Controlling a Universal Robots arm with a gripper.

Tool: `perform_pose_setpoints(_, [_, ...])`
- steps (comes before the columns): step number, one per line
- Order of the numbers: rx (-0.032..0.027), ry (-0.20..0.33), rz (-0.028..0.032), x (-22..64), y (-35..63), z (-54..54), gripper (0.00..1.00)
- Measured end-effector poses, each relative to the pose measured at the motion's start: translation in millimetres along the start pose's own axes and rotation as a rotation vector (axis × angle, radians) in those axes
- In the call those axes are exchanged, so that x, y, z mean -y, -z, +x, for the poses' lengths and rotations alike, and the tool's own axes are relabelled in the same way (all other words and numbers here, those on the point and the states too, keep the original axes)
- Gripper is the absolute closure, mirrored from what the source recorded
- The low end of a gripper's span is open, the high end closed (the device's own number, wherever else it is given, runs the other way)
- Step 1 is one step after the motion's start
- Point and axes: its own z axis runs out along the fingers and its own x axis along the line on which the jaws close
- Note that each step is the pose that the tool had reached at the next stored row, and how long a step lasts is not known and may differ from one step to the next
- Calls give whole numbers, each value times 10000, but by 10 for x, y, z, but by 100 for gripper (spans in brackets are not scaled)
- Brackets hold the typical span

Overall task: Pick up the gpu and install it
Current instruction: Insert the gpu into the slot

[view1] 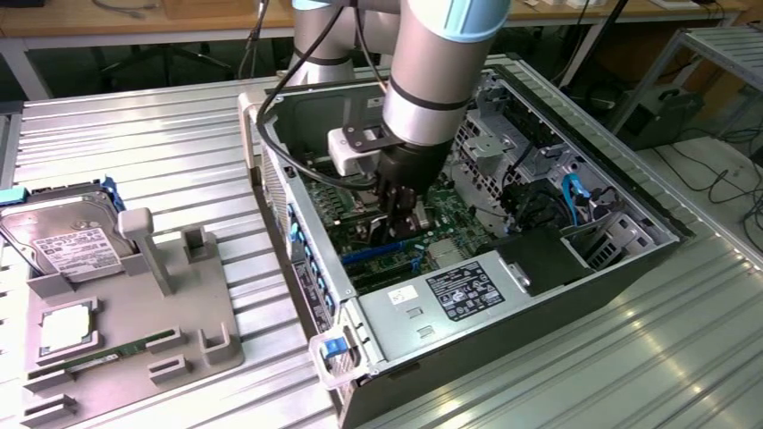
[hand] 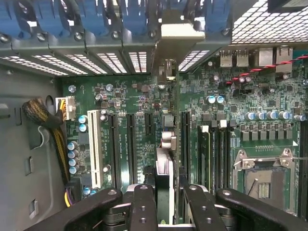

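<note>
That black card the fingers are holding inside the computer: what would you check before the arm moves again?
1. Card gripped: ok. The fingers close on the gpu, held edge-on.
2. Card over the board: ok. It hangs above the green motherboard, among its long slots.
3. Bracket end toward the rear openings: ok.
4. Lined up with one slot: cannot tell.
5. Card seated: not ok. It looks to be above the board.
6. Cable bundle clear: ok. It lies off to the side.

Silver arm (view1: 431,63), blk wrist, blue trim
</note>
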Motion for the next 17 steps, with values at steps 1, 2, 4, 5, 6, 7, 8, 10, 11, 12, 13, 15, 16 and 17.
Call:
perform_pose_setpoints(1, [0, 2, -1, -5, -2, 0, 73])
perform_pose_setpoints(2, [2, 2, 0, -8, -7, 0, 73])
perform_pose_setpoints(4, [1, 3, -16, -10, -11, 0, 73])
perform_pose_setpoints(5, [3, 1, -22, -12, -15, 0, 73])
perform_pose_setpoints(6, [1, -1, -28, -17, -18, -1, 73])
perform_pose_setpoints(7, [2, 0, -30, -21, -22, -2, 73])
perform_pose_setpoints(8, [3, 0, -32, -26, -27, -3, 73])
perform_pose_setpoints(10, [1, 2, -38, -26, -48, -5, 73])
perform_pose_setpoints(11, [1, 2, -41, -27, -59, -7, 73])
perform_pose_setpoints(12, [2, 1, -45, -27, -73, -9, 73])
perform_pose_setpoints(13, [0, 1, -49, -27, -84, -11, 73])
perform_pose_setpoints(15, [1, 1, -61, -27, -104, -14, 73])
perform_pose_setpoints(16, [-1, 1, -69, -28, -107, -15, 73])
perform_pose_setpoints(17, [-1, -1, -72, -28, -106, -15, 73])
